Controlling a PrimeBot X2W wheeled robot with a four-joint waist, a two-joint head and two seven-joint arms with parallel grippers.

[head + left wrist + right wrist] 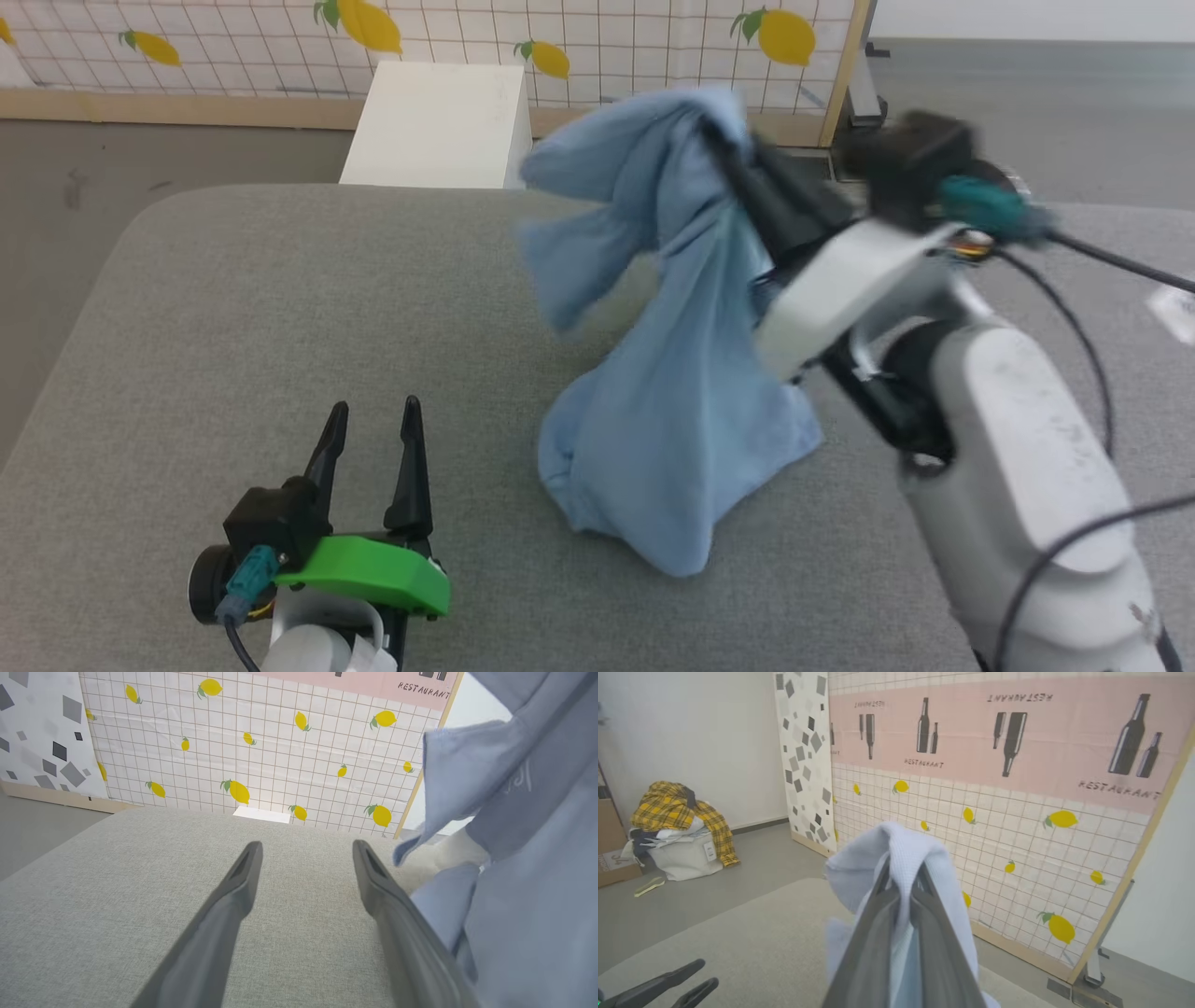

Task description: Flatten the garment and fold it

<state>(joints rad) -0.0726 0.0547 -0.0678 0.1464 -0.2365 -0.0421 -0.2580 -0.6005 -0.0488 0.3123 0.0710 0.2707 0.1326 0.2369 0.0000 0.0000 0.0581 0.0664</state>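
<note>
Aloft, the right end effector (717, 138) pinched the garment (672, 420), which draped below it; the left end effector (375, 407) stood spread.

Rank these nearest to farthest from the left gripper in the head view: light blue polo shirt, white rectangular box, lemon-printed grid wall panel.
1. The light blue polo shirt, right of the left gripper, partly on the grey table.
2. The white rectangular box, past the table's far edge.
3. The lemon-printed grid wall panel, behind the box.
</note>
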